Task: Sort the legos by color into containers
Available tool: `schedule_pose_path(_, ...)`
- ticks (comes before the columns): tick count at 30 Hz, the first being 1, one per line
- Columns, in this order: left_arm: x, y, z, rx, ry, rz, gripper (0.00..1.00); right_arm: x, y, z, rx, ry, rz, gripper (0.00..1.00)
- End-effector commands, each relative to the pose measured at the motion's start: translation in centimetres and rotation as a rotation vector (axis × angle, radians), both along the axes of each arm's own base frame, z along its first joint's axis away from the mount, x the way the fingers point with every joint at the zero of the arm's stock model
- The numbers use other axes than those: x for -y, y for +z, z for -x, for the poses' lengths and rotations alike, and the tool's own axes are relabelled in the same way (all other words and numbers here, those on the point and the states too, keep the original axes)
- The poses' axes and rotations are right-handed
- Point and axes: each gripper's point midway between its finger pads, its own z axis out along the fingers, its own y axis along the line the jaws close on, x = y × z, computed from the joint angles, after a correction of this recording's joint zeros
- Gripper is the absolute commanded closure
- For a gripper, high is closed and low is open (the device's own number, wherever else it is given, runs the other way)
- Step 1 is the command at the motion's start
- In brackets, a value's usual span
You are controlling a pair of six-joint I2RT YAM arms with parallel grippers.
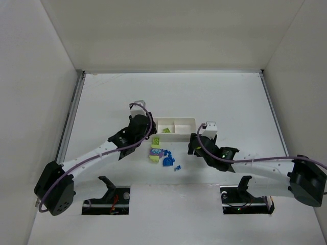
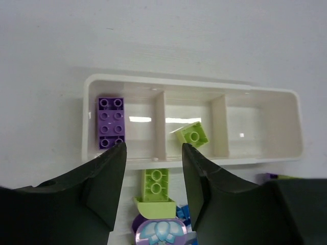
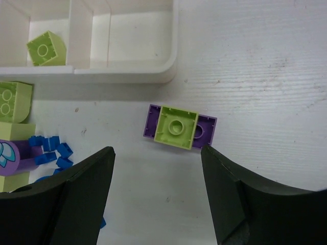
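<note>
Early on: tray [image 2: 299, 127] mid-table has 1 purple brick [image 2: 111, 122] in end compartment, 1 lime brick [image 2: 192, 135] in middle; other legos [image 1: 162, 155] loose toward near edge; left gripper [image 2: 153, 149] & right gripper [image 3: 157, 150] spread, empty.

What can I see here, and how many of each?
tray: one, white, three compartments, on the table
purple brick: one, in an end compartment
lime brick: one, tilted, in the middle compartment
loose lime pieces: at least two, just outside the tray
round purple piece: one, flower print, same pile
blue pieces: several, small, same pile
lime-on-purple stack: one, apart on the table
arms: two, white and black
left fingers, right fingers: dark, open, empty
</note>
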Motion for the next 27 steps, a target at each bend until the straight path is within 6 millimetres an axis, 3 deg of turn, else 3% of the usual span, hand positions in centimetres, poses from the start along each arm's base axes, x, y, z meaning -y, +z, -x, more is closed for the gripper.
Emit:
schedule_pose_path(1,1.2,2.1,1.0,0.041,-0.030,0.074,0.56,-1.2,1.2,-1.5,0.031,-0.004,0.011,0.25)
schedule_pose_path(5,2.2,2.3,2.6,0.049,-0.069,0.117,0.56,-0.5,-0.2,-2.4,0.019,-0.042,0.070,0.28)
schedule_pose_path(11,3.0,2.6,4.2,0.049,-0.111,0.164,0.57,0.0,-0.7,-2.9,0.025,-0.076,0.113,0.36)
schedule_pose_path(16,3.0,2.9,4.9,0.052,-0.123,0.183,0.57,0.1,-1.4,-3.1,0.014,-0.088,0.127,0.45)
schedule_pose_path(22,2.9,3.1,5.6,0.050,-0.134,0.196,0.56,0.5,-2.0,-3.3,0.006,-0.107,0.133,0.65)
schedule_pose_path(25,2.9,3.4,6.0,0.050,-0.139,0.219,0.53,0.6,-1.4,-3.2,0.016,-0.119,0.108,0.73)
schedule_pose_path(27,3.2,3.9,6.5,0.044,-0.160,0.242,0.50,0.1,0.6,-3.1,0.050,-0.113,0.029,0.74)
